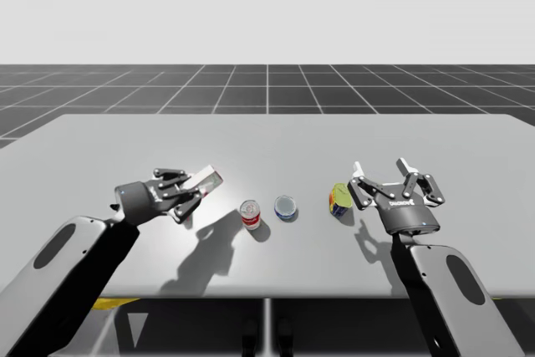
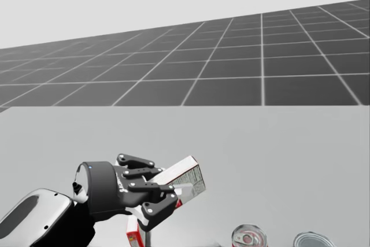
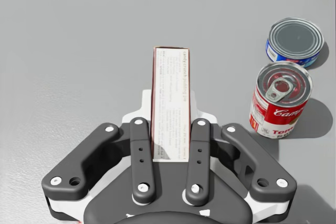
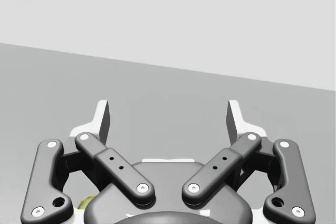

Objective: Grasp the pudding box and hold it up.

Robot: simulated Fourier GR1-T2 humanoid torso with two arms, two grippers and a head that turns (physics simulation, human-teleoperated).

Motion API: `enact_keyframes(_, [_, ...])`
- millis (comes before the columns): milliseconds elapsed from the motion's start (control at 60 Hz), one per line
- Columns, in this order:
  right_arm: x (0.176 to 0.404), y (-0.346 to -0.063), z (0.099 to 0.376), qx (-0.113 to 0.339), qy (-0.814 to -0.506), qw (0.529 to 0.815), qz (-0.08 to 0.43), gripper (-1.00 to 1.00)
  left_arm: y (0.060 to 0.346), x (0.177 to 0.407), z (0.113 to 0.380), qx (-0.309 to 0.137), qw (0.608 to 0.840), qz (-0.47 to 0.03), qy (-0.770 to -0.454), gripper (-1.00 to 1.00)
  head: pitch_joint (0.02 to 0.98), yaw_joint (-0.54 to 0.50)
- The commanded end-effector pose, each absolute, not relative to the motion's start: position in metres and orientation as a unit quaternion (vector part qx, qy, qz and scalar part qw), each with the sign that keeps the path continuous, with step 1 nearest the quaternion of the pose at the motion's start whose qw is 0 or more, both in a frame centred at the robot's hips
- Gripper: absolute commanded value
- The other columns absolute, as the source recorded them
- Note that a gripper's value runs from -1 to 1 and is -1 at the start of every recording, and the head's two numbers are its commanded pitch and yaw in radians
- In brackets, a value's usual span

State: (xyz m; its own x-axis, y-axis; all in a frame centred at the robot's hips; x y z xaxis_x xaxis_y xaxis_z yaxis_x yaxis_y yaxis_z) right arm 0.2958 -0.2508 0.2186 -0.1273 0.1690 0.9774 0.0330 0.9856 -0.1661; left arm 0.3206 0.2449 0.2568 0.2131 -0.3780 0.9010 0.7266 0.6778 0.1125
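White box (image 3: 170, 77) clenched in left claw (image 3: 170, 100) — lift it straight and slow, grip firm, clear of red can (image 3: 280, 100) beside; right claw (image 4: 168, 121) released.

On the grey table (image 1: 267, 135) a red can (image 1: 251, 214) stands beside a blue can (image 1: 285, 206), yellow can (image 1: 339, 200) nearby.

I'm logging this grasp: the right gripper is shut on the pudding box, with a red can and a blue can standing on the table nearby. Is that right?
Not quite: the left gripper is the one shut on the pudding box, as the left wrist view shows. The red can and blue can do stand on the table nearby.
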Motion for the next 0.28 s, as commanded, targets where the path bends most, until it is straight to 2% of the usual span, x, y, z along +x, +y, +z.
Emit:
enact_keyframes(17, [0.296, -0.251, 0.219, -0.066, -0.749, 0.658, 0.05, -1.0, 0.239, 0.318, 0.296, -0.181, 0.732, -0.39, -0.529, 1.0, 0.458, 0.28])
enact_keyframes(233, [0.296, -0.252, 0.218, -0.067, -0.749, 0.657, 0.052, -1.0, 0.236, 0.312, 0.334, -0.166, 0.707, -0.383, -0.571, 1.0, 0.458, 0.28])
enact_keyframes(283, [0.296, -0.252, 0.218, -0.066, -0.749, 0.658, 0.052, -1.0, 0.234, 0.308, 0.35, -0.164, 0.694, -0.379, -0.59, 1.0, 0.457, 0.28])
